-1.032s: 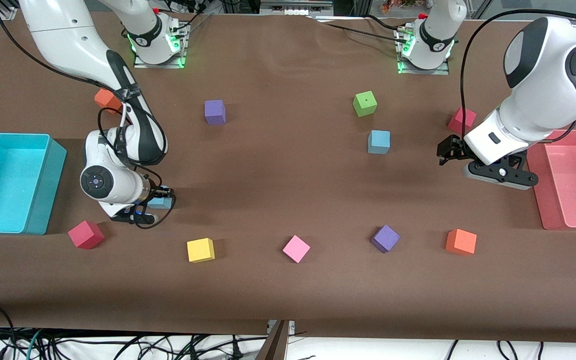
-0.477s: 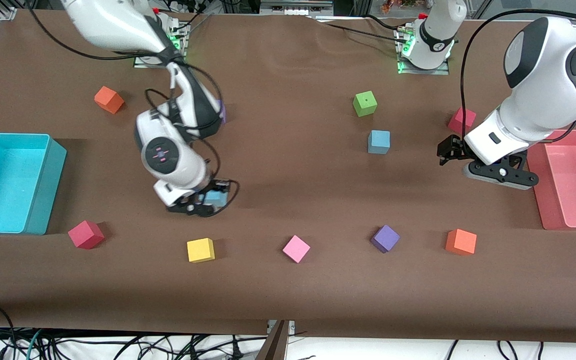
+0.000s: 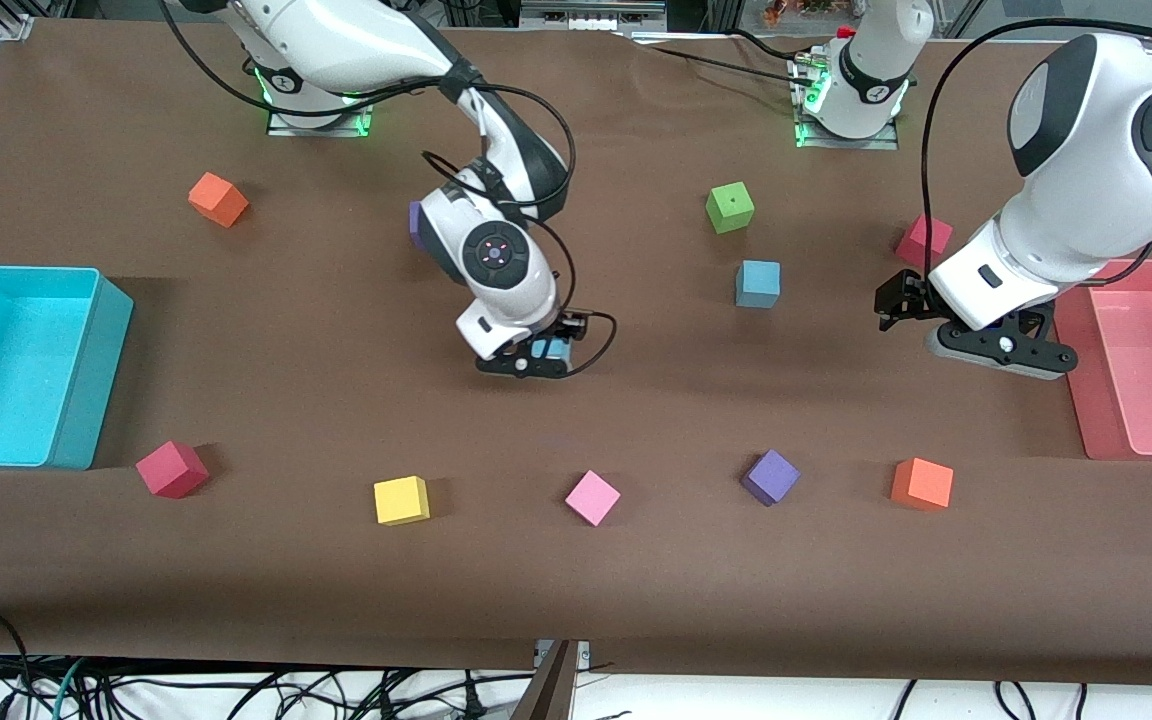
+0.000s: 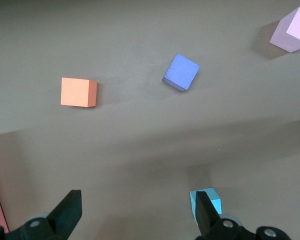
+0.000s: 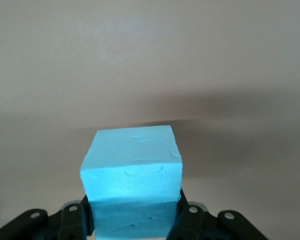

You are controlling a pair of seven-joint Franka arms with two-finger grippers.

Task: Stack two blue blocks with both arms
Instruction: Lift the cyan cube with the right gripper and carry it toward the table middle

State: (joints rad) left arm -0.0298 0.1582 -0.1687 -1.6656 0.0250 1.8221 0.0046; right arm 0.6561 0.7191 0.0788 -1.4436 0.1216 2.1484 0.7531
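One blue block (image 3: 553,350) is off the table, pinched between the fingers of my right gripper (image 3: 544,354), which is shut on it over the middle of the brown table. In the right wrist view this light blue cube (image 5: 131,170) fills the space at the right gripper (image 5: 132,220). The second blue block (image 3: 758,283) sits on the table toward the left arm's end. My left gripper (image 3: 898,300) waits open beside the pink bin. In the left wrist view the left gripper (image 4: 137,212) holds nothing, and one finger partly covers that second blue block (image 4: 211,200).
A turquoise bin (image 3: 26,365) and a pink bin (image 3: 1146,360) stand at the two ends of the table. Scattered cubes: green (image 3: 730,207), red (image 3: 924,240), orange (image 3: 218,199), purple (image 3: 771,477), pink (image 3: 593,497), yellow (image 3: 401,500), red (image 3: 172,469), orange (image 3: 922,483).
My right arm has carried the blue block from beside the turquoise bin to over the middle of the table. The left arm has not moved.
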